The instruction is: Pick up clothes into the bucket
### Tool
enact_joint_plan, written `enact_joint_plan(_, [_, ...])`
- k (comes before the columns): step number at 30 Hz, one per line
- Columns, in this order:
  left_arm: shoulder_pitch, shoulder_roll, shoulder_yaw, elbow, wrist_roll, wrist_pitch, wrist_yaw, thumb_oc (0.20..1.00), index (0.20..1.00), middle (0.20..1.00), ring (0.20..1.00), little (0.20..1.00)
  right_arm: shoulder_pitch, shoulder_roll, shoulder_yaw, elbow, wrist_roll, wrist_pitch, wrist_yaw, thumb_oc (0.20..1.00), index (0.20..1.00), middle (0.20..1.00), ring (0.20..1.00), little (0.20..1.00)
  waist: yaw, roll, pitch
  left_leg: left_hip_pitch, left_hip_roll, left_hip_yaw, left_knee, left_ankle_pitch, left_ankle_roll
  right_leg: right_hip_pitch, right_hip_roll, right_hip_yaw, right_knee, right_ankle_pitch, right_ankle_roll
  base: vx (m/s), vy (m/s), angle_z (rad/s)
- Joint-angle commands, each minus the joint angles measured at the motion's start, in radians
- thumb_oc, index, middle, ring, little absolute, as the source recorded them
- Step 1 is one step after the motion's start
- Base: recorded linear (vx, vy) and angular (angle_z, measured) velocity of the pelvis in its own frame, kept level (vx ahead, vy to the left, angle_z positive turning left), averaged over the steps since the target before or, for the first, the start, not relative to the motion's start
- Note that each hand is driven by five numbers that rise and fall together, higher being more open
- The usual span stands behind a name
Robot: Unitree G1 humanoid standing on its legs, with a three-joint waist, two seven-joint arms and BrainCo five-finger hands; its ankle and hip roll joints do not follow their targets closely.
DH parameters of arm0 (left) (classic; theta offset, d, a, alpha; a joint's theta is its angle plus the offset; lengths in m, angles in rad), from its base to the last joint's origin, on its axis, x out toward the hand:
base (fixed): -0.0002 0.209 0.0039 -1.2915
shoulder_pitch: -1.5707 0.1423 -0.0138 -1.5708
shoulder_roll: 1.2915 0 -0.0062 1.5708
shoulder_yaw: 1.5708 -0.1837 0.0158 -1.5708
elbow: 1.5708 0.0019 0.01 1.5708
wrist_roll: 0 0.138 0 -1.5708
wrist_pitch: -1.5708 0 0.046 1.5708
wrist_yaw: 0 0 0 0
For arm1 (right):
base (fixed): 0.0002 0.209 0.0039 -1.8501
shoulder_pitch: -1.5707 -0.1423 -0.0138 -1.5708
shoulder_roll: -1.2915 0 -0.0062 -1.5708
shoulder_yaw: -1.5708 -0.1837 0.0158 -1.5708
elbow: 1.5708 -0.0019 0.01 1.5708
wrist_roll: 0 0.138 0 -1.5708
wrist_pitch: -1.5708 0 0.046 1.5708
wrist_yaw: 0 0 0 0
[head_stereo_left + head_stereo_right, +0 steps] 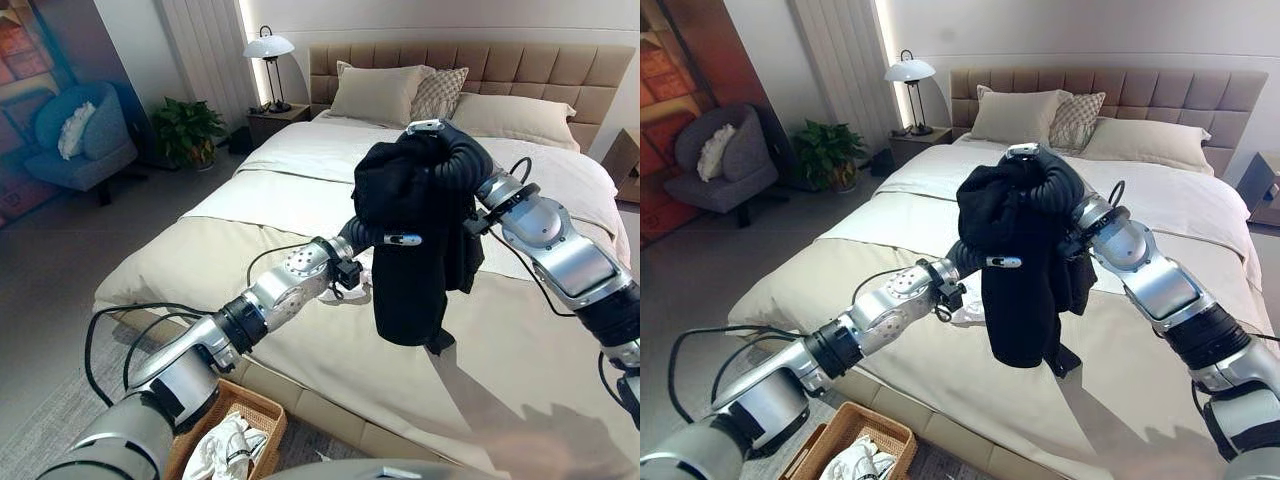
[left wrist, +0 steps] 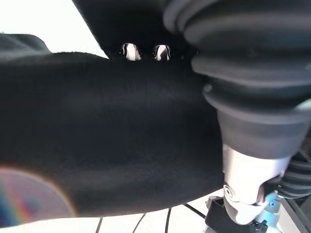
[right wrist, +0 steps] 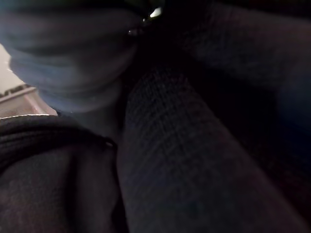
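Observation:
A black garment (image 1: 410, 260) hangs in the air above the bed (image 1: 300, 200), bunched at the top and trailing down. My right hand (image 1: 455, 150) comes in from the right, its dark ribbed cover arching over the bunched top, the rest buried in the cloth. My left hand (image 1: 400, 239) reaches up from the lower left into the garment's middle. In the left wrist view its fingertips (image 2: 129, 51) peek out past the edge of the black cloth (image 2: 107, 136). A wicker basket (image 1: 262, 412) stands on the floor at the bed's near side, holding white clothes (image 1: 225, 450).
Pillows (image 1: 375, 92) lean on the headboard. A lamp (image 1: 268, 48) on a nightstand, a potted plant (image 1: 185, 125) and a blue armchair (image 1: 80, 140) stand to the bed's left. A small pale cloth (image 1: 965, 313) lies on the bed under my left wrist.

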Motion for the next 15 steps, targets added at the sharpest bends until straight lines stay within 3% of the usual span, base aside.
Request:
enact_joint_plan(1, [-0.122, -0.082, -0.052, 0.075, -0.033, -0.009, -0.015, 1.000, 1.000, 1.000, 1.000, 1.000, -0.167, 0.069, -0.001, -0.102, 0.090, -0.067, 0.007, 0.200, 0.200, 0.200, 0.200, 0.200, 0.004, -0.058, -0.040, -0.024, -0.021, 0.002, 0.092, -0.105, -0.006, 0.019, -0.054, -0.013, -0.079, 0.092, 0.063, 0.00, 0.000, 0.00])
enact_joint_plan(8, [-0.137, -0.172, -0.045, 0.164, 0.089, -0.002, 0.016, 1.000, 1.000, 1.000, 1.000, 1.000, -0.126, 0.129, -0.028, -0.123, 0.181, -0.065, 0.031, 0.200, 0.200, 0.200, 0.200, 0.200, 0.004, -0.060, -0.036, -0.029, -0.025, -0.005, 0.091, -0.102, -0.001, 0.016, -0.057, -0.018, -0.075, 0.093, 0.062, 0.00, 0.000, 0.00])
enact_joint_plan(15, [-0.115, -0.249, -0.015, 0.186, 0.070, -0.005, 0.030, 1.000, 1.000, 1.000, 1.000, 1.000, -0.075, 0.220, -0.057, -0.138, 0.311, -0.065, 0.038, 0.200, 0.200, 0.200, 0.200, 0.200, -0.001, -0.058, -0.028, -0.036, -0.028, 0.002, 0.098, -0.104, 0.006, 0.000, -0.059, -0.008, -0.070, 0.097, 0.063, 0.00, 0.002, -0.01])
